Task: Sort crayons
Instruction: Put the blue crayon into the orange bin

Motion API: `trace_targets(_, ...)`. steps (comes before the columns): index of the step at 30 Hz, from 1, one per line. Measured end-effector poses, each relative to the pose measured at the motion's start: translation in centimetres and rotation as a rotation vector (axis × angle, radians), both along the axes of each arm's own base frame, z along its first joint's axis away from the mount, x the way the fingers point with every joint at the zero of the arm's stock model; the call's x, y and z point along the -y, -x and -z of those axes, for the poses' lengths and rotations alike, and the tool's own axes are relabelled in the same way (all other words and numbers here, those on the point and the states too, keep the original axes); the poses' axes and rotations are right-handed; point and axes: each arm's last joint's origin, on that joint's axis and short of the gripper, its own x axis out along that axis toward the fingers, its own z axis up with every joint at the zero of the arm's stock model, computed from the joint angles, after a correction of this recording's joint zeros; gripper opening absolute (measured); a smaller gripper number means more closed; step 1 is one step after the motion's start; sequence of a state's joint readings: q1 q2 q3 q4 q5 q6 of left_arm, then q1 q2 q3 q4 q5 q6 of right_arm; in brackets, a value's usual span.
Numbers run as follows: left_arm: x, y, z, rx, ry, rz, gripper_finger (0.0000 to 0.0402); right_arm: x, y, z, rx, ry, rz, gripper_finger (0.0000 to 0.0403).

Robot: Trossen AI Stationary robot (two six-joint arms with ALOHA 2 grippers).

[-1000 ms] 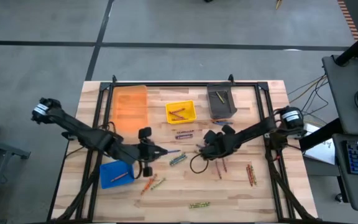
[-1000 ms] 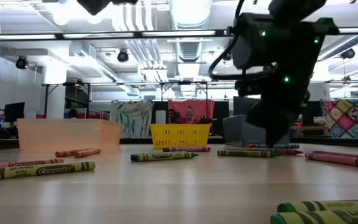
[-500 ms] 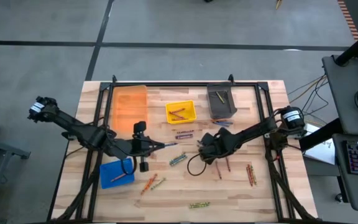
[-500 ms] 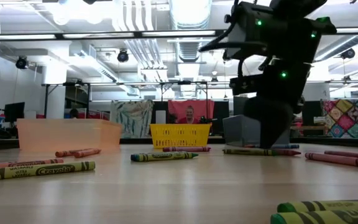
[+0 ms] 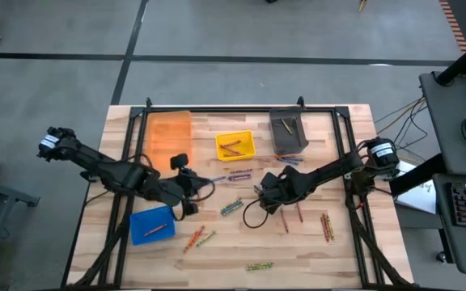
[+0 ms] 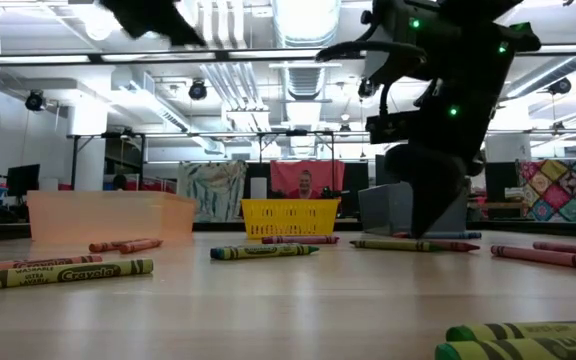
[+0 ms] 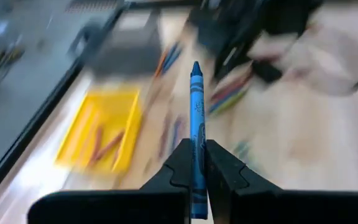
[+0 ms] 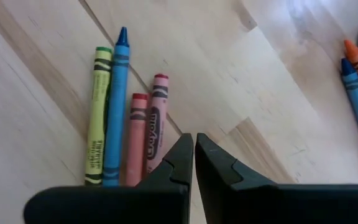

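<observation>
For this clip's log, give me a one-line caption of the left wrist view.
Left gripper shut on a blue crayon pointing forward, with the yellow bin holding crayons beyond.

Three bins (image 5: 235, 146) stand in a row along the counter's (image 5: 342, 250) far side; a fourth bin (image 5: 151, 224) sits near-left. Crayons (image 5: 231, 207) lie scattered on the counter between and to the right.

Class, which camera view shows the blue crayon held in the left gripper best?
The left wrist view: the blue crayon stands sharp between the shut left gripper fingers. The high view shows only a thin sliver of it; the low and right wrist views show none.
</observation>
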State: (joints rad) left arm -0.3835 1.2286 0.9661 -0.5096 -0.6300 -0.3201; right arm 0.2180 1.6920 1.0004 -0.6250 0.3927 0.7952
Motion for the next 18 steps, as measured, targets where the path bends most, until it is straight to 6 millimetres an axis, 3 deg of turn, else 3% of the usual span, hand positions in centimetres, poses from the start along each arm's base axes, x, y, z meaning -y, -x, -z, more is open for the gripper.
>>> trace_targets(9, -8.8, 2.8, 2.6, -0.405, 0.054, -0.509, 0.0000, 0.1, 0.1, -2.3, 0.077, 0.022, -0.023, 0.0009)
trace_targets(18, -19.8, 5.6, 4.4, -0.560, 0.203, -0.669, 0.0000, 0.4, 0.4, -6.3, 0.161, 0.072, -0.159, 0.0009)
